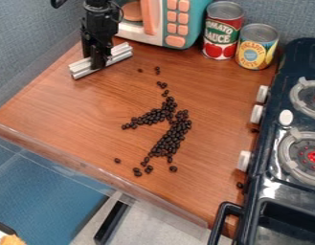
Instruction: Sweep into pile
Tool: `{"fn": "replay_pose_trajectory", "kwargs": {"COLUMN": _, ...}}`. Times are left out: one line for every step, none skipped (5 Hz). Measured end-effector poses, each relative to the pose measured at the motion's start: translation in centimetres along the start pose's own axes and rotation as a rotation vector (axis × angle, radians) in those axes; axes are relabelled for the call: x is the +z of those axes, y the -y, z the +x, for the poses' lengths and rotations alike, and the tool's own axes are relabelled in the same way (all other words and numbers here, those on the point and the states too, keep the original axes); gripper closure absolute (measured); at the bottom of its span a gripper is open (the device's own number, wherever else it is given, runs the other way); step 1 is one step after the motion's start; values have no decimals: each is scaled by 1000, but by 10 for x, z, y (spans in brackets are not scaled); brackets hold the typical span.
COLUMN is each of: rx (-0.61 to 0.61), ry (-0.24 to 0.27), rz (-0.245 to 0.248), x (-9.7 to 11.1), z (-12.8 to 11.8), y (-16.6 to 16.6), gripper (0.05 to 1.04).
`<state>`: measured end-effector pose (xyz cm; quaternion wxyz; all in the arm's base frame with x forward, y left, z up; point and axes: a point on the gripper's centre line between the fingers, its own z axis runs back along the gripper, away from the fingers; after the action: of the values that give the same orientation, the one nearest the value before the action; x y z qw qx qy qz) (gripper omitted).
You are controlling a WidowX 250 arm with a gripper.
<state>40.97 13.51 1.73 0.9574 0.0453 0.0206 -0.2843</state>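
My black gripper [97, 62] hangs at the upper left of the wooden counter, shut on a ridged white bar [120, 53] that lies low across the wood, slanting up to the right. Dark beans [175, 131] spread over the middle of the counter in a forked band, with one arm pointing left and a longer one running down. A few loose beans [158, 70] trail toward the top, and several more sit near the lower end of the band. Single beans [240, 185] rest beside the stove.
A toy microwave [174, 24], a tomato sauce can [222, 31] and a yellow-labelled can [257, 47] stand at the back. The black toy stove [275, 179] borders the right side. The counter's front edge [102, 177] runs diagonally below the beans.
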Motion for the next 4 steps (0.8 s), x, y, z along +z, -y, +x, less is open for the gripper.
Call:
{"fn": "replay_pose_trajectory", "kwargs": {"rx": -47, "ry": 17, "rz": -13, "x": 3, "z": 21, "y": 19, "gripper": 708}}
{"fn": "replay_pose_trajectory", "kwargs": {"rx": -78, "ry": 22, "rz": -20, "x": 7, "z": 35, "y": 32, "gripper": 708}}
{"fn": "replay_pose_trajectory", "kwargs": {"rx": -94, "ry": 32, "rz": -21, "x": 6, "z": 39, "y": 38, "gripper": 708}}
{"fn": "replay_pose_trajectory", "kwargs": {"rx": -118, "ry": 44, "rz": -15, "x": 5, "z": 37, "y": 45, "gripper": 708}}
